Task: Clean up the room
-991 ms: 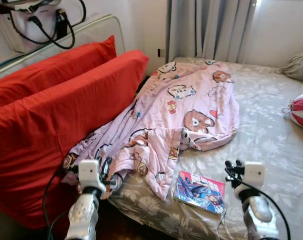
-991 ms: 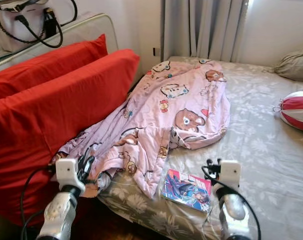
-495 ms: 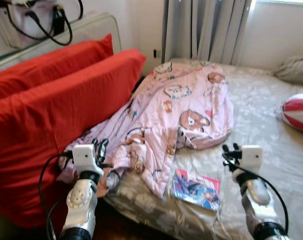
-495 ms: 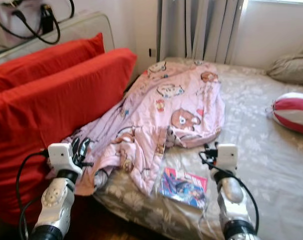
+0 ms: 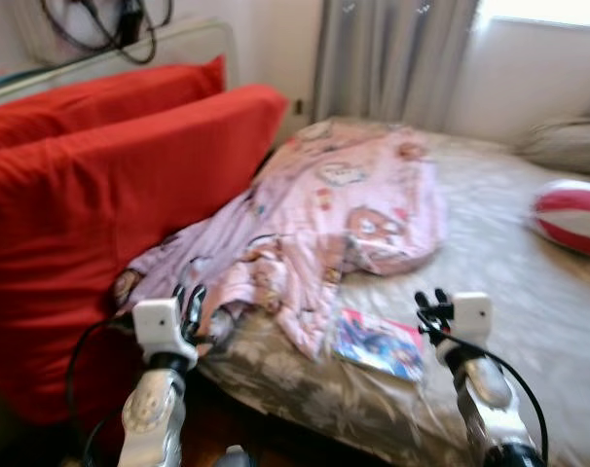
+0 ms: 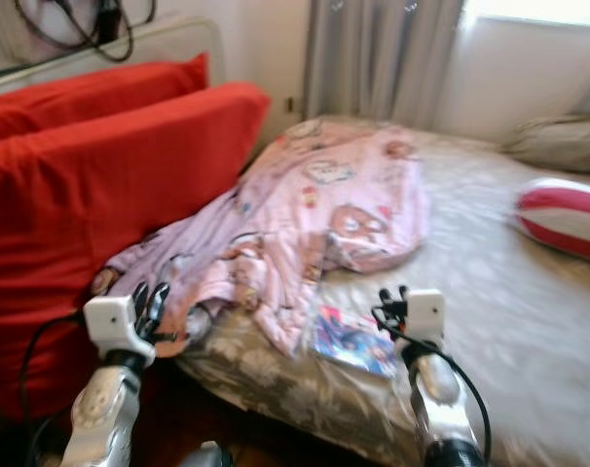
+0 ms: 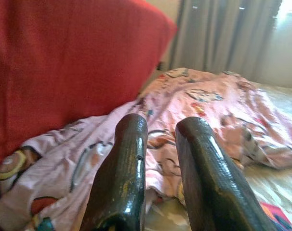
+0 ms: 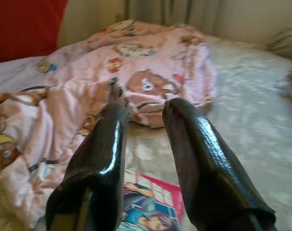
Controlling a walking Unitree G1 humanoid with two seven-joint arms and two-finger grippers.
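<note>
While both head views are blurred, a bed (image 5: 529, 292) with a grey floral sheet is seen ahead, with red cushions (image 5: 91, 214) stood against its left side. A pink cartoon-print blanket (image 5: 344, 209) is spread in a crumpled heap from the cushions across the mattress, its lower edge hanging near the bed's near corner. A red-and-white striped pillow (image 6: 563, 216) and a grey pillow (image 6: 553, 144) are seen at the far right, grey curtains (image 5: 392, 53) behind. A colourful magazine (image 5: 378, 342) is laid flat on the sheet just beside the blanket's lower edge.

The left gripper (image 7: 158, 168) is held low before the blanket's hanging corner, fingers slightly parted with a narrow gap, nothing between them. The right gripper (image 8: 146, 159) is held over the magazine, fingers likewise a little apart and empty; its wrist view gives the cover as drawn figures, possibly a comic, detail lost in the head views. A dark bag strap (image 5: 110, 19) is made out at top left in the head views.
</note>
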